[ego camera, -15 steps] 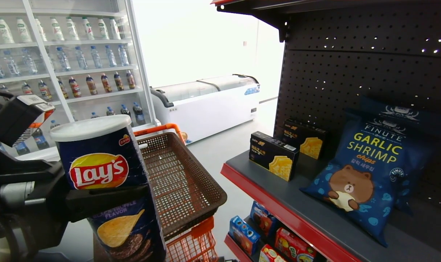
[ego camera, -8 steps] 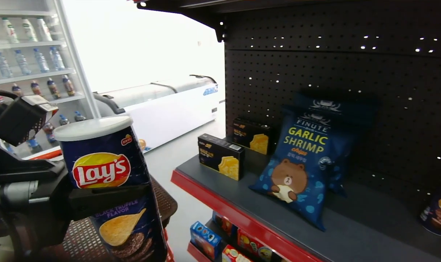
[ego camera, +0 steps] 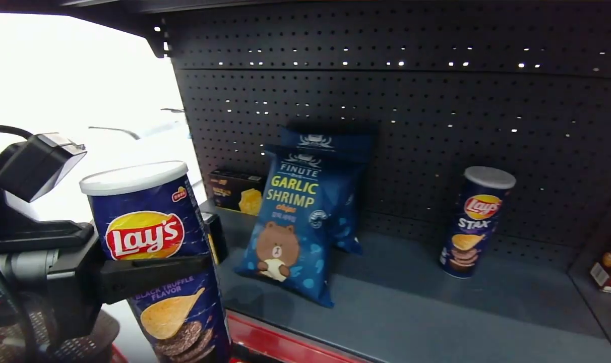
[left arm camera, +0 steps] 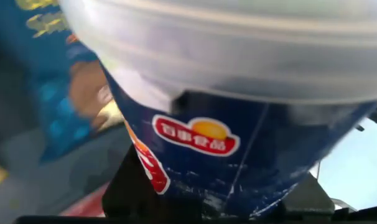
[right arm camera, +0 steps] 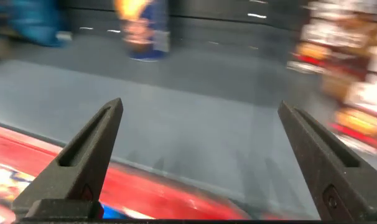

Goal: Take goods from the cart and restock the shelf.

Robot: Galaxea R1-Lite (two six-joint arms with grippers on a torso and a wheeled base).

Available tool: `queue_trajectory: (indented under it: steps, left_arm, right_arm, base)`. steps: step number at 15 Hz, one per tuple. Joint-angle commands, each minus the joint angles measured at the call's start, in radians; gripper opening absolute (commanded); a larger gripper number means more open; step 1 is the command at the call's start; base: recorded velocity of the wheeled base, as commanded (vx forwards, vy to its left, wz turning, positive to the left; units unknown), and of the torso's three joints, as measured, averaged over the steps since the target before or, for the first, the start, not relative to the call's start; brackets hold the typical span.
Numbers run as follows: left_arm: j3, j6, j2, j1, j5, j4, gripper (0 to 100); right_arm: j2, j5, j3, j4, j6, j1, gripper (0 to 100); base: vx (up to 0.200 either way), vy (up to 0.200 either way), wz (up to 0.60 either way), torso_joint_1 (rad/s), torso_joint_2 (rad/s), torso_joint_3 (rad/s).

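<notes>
Here the dark shelf [ego camera: 411,312] carries a leaning blue bag [ego camera: 290,227] and a standing can [ego camera: 474,222]; before its left end, the left claw [ego camera: 159,267] clamps an upright chips canister [ego camera: 149,222]; the right claw [right arm camera: 201,106] gapes wide above the shelf.

Logo on held chip can [ego camera: 144,222], bold lettering on snack bag [ego camera: 288,227]

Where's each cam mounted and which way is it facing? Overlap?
Head: on the head, facing down at the shelf; left gripper holding the chip can shows.
Left wrist: on the left arm, tight on that can's lid; dark jaws flank it.
Right wrist: on the right arm, facing the shelf deck between open jaws of the right gripper.
Shared: head and right wrist both show the standing can.
</notes>
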State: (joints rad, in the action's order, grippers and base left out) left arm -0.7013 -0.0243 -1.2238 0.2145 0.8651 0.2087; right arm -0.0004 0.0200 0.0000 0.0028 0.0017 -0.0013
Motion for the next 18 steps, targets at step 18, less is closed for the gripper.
queue_trajectory:
  steps: [18]
  left_arm:
    - [-0.021,0.000,-0.013,0.017,0.000,0.000,0]
  right_arm:
    - [0.000,0.000,0.000,0.000,-0.002,0.000,100]
  base:
    - [0.000,0.000,-0.27,0.001,0.00,0.000]
